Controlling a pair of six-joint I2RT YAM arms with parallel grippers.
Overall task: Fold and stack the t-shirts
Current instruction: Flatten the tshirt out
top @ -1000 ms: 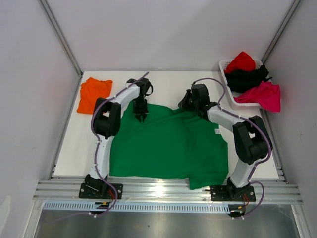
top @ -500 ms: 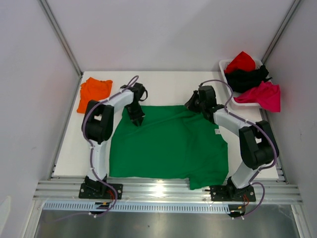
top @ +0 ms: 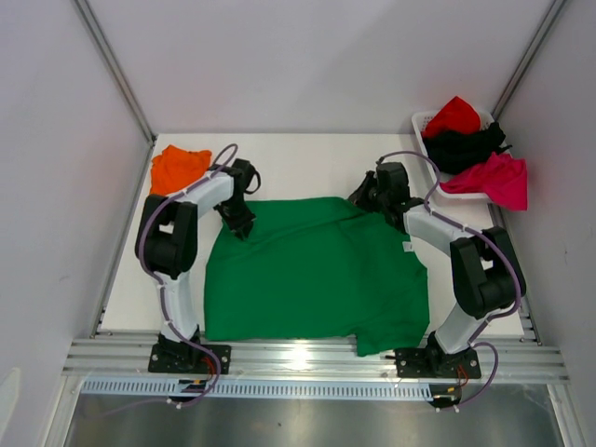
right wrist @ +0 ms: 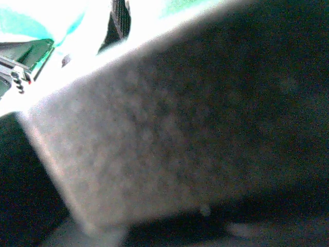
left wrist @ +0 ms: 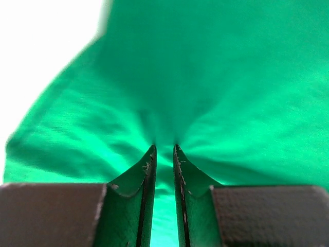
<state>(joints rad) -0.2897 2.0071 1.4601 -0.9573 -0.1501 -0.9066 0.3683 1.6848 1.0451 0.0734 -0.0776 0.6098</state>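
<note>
A bright green t-shirt (top: 317, 270) lies spread over the white table, and it fills the left wrist view (left wrist: 231, 77). My left gripper (top: 240, 226) is at its far left corner, jaws nearly together (left wrist: 164, 147) and with no cloth between them. My right gripper (top: 361, 198) sits at the shirt's far right edge, where the cloth bunches up to it, shut on the fabric. A blurred dark surface blocks the right wrist view. An orange t-shirt (top: 177, 168) lies folded at the far left corner of the table.
A white basket (top: 421, 126) at the far right holds a red t-shirt (top: 453, 114), a black one (top: 466, 147) and a magenta one (top: 494, 179) that hangs over its rim. Walls close in the table on three sides.
My left gripper has moved left over the shirt. The right gripper has shifted slightly right.
</note>
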